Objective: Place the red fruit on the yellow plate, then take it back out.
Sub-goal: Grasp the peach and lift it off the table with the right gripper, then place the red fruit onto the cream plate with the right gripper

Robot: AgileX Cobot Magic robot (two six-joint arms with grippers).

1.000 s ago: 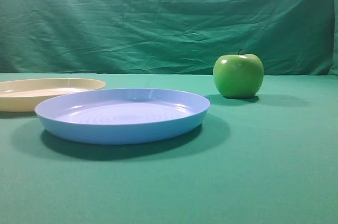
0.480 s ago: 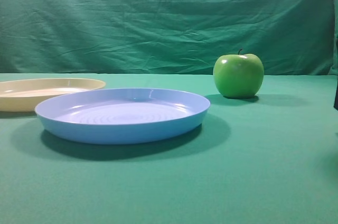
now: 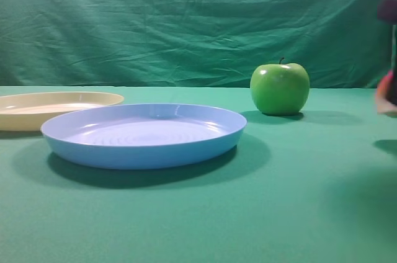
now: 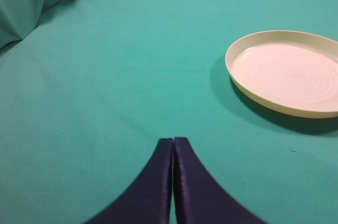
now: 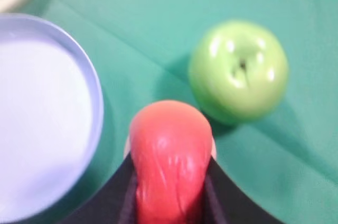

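Showing as a smooth, rounded red fruit point(image 5: 170, 155), orange-red on top with a pale cream edge at its sides, blurred in the right wrist view. Sitting squeezed between the two dark fingers point(image 5: 129, 192) of the right gripper point(image 5: 170, 182), held above the green cloth point(image 5: 132, 18), to the right of the blue plate point(image 5: 92, 123) and green apple point(image 5: 238, 71). Left gripper point(image 4: 173, 152) pressed closed, holding nothing, with the yellow plate point(image 4: 264, 105) off to its right.

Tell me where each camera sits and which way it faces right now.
Exterior: low at table level, facing the backdrop; right gripper blurred at right edge.
Left wrist: over the cloth, looking past the shut left gripper at the yellow plate.
Right wrist: looking down past the gripped red fruit.
Shared by exterior and right wrist: green apple, blue plate.
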